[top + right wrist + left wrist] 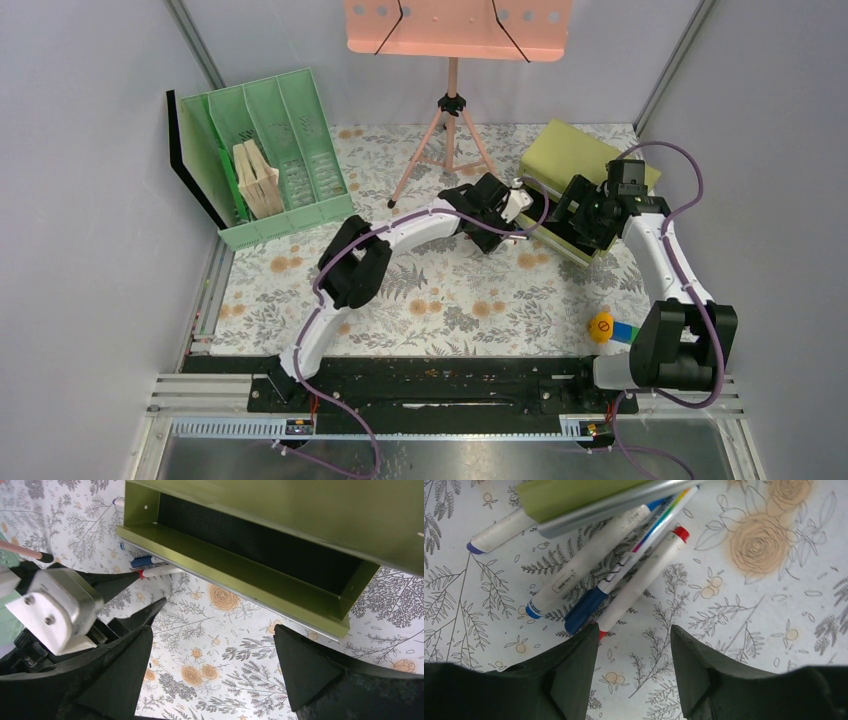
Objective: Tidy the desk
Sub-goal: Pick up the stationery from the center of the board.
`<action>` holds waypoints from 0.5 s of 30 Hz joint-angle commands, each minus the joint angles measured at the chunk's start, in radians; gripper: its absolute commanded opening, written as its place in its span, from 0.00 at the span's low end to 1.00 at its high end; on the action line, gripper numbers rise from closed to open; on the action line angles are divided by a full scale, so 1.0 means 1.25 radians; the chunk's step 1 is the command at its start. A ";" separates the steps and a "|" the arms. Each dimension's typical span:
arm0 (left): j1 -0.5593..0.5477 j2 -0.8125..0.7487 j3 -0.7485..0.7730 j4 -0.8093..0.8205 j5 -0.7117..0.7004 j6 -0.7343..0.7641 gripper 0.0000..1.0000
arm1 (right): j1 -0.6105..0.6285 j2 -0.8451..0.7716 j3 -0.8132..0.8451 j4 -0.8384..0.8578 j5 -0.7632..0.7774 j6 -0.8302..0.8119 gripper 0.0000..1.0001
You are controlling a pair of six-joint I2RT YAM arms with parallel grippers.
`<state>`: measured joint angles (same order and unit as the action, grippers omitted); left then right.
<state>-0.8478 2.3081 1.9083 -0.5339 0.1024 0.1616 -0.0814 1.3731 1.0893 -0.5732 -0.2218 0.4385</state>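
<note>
The left hand [633, 632] hangs low over the bench [450, 300] with its two dark fingers [574, 670] spread and nothing between them; only the flower-printed surface shows in the gap. The tip of one finger sits just beside the red butt end of a white marker with a red cap [641, 581]; whether they touch cannot be told. That marker lies in a loose fan with three others: a blue-capped pen with a rainbow stripe [616, 575], a white marker with a blue end [574, 574] and, a little apart, a white marker with a purple tip [499, 532]. The far ends of the fan run under the grey lip of an olive-green tray [574, 495]. The right hand [214, 635] is spread wide and empty. It faces the open long side of that tray, whose inside is black, and hovers near the tray but apart from it. From above, both hands are close together by the tray, which sits on the right rear part of the bench. At the left rear stands a mint-green file rack [290, 120] with pale wooden pieces [258, 180] leaning in one slot. At the back middle is a pink music stand [455, 25] on a tripod. A small yellow thing [601, 327] lies at the front right, near the right arm's base.
</note>
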 commanded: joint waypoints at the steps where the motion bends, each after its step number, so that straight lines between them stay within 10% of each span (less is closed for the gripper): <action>1: 0.011 0.014 0.064 -0.014 -0.047 -0.057 0.55 | -0.004 0.028 0.032 -0.023 0.001 -0.007 0.99; 15: 0.022 0.020 0.027 -0.024 -0.028 -0.092 0.49 | -0.007 0.030 0.034 -0.027 0.010 -0.007 0.99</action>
<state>-0.8192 2.3337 1.9366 -0.5667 0.0578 0.0639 -0.0834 1.4223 1.0950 -0.5938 -0.2218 0.4385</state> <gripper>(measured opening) 0.498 0.986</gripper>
